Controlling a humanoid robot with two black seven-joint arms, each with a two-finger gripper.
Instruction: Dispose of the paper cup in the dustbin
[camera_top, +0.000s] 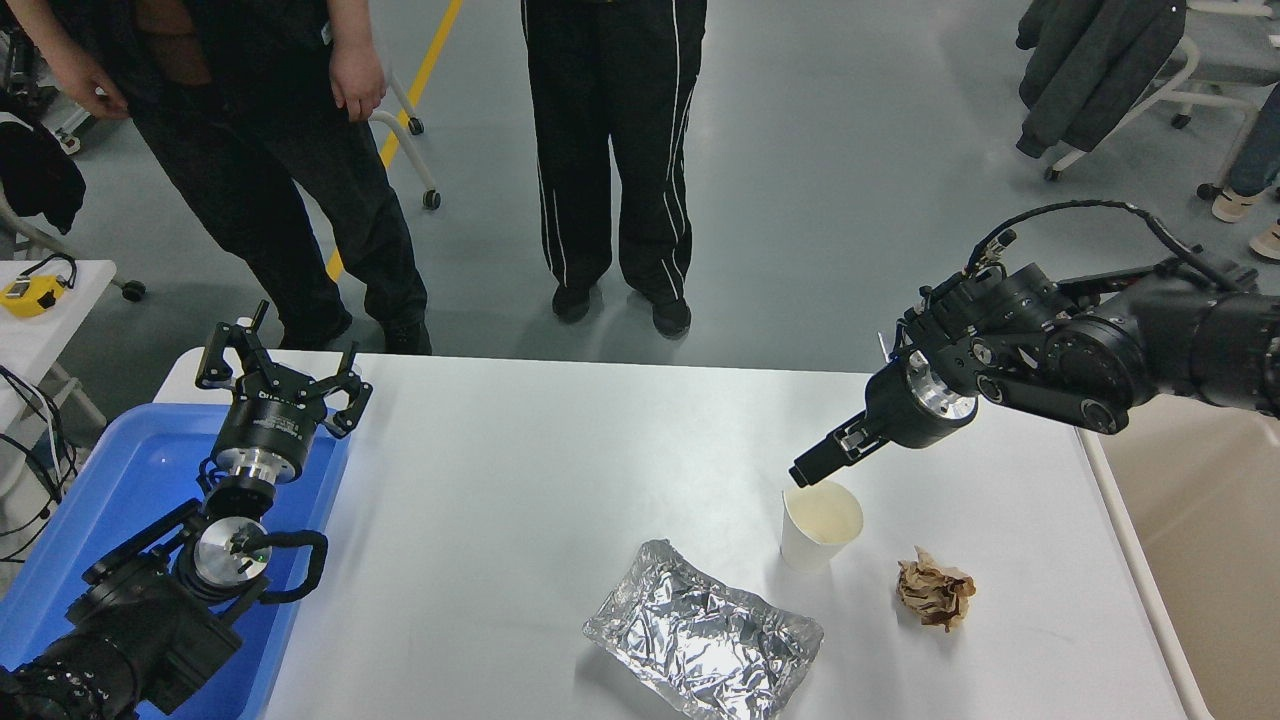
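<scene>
I have the right gripper (806, 472) angled down-left, its tip just above the far rim of the paper cup (819, 525) — I can't tell whether its jaws are parted. The cup stands upright on the white table (520, 470), mouth up, so my approach is down onto it. The dustbin (1200, 540) lies to the right; the left gripper (280, 375) is parked, spread wide — far from it.

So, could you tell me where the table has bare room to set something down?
The widest bare patch lies between the blue tray and the foil tray, up to the far edge. It is crowded at the near right: paper cup, brown paper ball and right gripper cluster beside the dustbin.
</scene>
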